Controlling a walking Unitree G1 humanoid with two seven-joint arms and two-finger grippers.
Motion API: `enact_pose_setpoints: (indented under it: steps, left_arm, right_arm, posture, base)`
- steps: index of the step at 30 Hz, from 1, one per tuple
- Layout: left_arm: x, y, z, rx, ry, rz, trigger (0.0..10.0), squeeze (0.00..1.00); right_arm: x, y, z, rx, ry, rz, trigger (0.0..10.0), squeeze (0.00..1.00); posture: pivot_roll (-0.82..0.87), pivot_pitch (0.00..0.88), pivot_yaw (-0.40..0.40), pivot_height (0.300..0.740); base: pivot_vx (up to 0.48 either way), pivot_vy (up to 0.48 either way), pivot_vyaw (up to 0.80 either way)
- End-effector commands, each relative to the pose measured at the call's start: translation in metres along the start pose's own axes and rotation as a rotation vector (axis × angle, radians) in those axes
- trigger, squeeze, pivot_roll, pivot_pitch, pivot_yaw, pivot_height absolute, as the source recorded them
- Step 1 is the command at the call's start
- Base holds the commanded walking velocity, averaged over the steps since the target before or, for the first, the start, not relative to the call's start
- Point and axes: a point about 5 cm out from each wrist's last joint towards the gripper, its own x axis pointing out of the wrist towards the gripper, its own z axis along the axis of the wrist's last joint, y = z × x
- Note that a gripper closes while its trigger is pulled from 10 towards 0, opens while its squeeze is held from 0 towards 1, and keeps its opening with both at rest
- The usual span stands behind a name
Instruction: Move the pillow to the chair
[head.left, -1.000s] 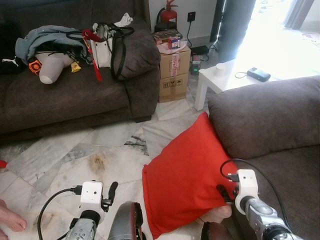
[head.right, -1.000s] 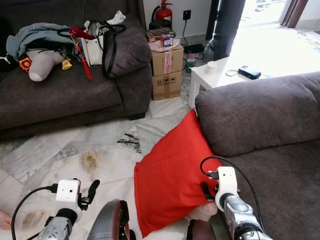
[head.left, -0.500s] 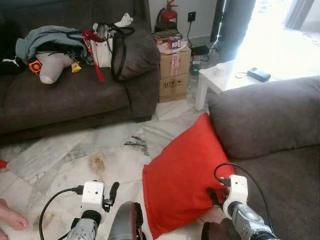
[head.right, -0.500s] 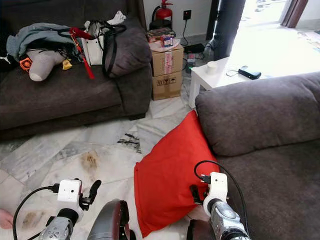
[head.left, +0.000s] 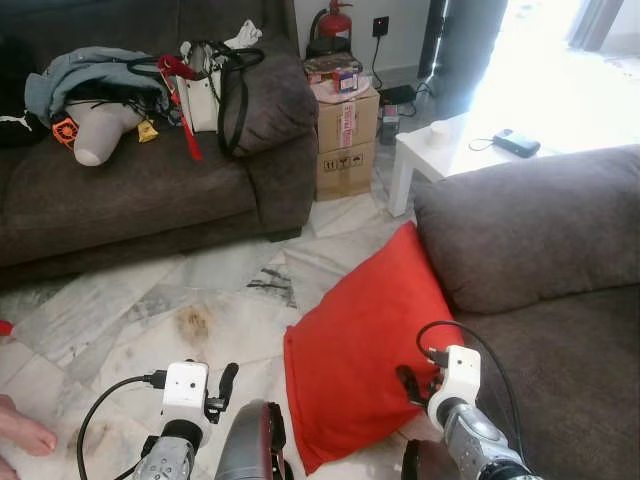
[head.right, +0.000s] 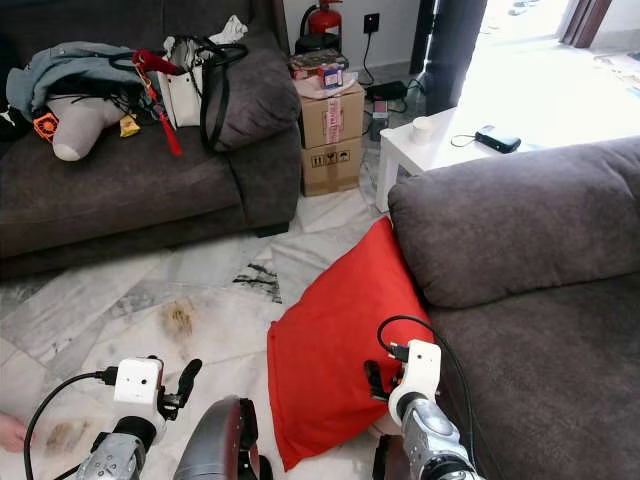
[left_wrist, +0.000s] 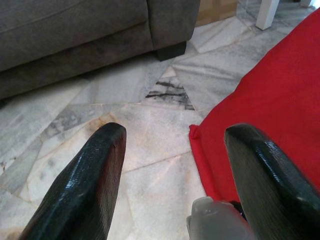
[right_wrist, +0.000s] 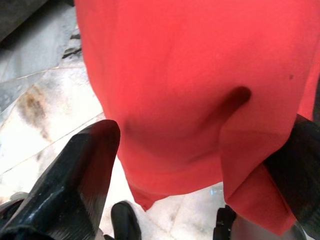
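Over the last second our right tool (right_wrist: 200, 165) has slid leftward along the lower edge of the red pillow (head.left: 370, 345), coming away from the dark brown chair (head.left: 545, 300) at our right; the pillow has stayed put, leaning upright on the marble floor (head.left: 150, 310) with its top corner against the chair's armrest. A pale bulge that showed beneath the pillow's lower corner is now less visible. The camera has tipped slightly, so the room sits a little higher in view.

In the right wrist view the tool's two black fingers (right_wrist: 75, 180) are spread wide with the pillow's red cloth hanging between them, one finger at its edge and the other pressing its folded corner; they are released, not clenched on it. Our left tool (left_wrist: 172, 180) hovers low over the floor, its two fingers apart and grasping nothing, with the pillow's lower corner just beside it.

We count one pillow, one chair, one long sofa (head.left: 150, 190) across the room piled with bags and clothes, two stacked cardboard boxes (head.left: 347, 140), one red fire extinguisher (head.left: 335, 22) and one white counter (head.left: 455, 150) carrying a cup and a dark case. A person's bare foot (head.left: 18, 432) rests on the floor at our left.
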Motion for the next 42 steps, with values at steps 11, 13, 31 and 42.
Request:
enact_pose_setpoints:
  steps: [11, 13, 31, 42]
  left_arm:
    - [-0.002, 0.000, 0.000, 0.005, 0.004, 0.022, 10.0, 0.00]
    - [-0.002, -0.002, 0.002, 0.003, -0.003, 0.022, 10.0, 0.00]
    - [0.000, -0.001, 0.008, 0.024, -0.031, 0.039, 10.0, 0.00]
    - [-0.001, -0.002, 0.009, 0.035, -0.035, 0.037, 10.0, 0.00]
  right_arm:
    - [0.001, 0.004, 0.003, 0.071, -0.044, -0.047, 10.0, 0.00]
    - [0.003, 0.013, 0.008, 0.102, -0.091, 0.012, 10.0, 0.00]
    - [0.003, 0.027, 0.009, -0.066, -0.131, 0.007, 10.0, 0.00]
    - [0.005, 0.028, 0.007, -0.181, -0.081, -0.057, 10.0, 0.00]
  posture:
    - [0.08, 0.112, 0.065, 0.606]
    - [0.08, 0.111, 0.062, 0.606]
    - [0.09, 0.117, 0.054, 0.606]
    - [0.09, 0.134, 0.053, 0.606]
  base:
    - [0.000, 0.000, 0.00]
    - [0.000, 0.000, 0.00]
    - [0.000, 0.000, 0.00]
    - [0.000, 0.000, 0.00]
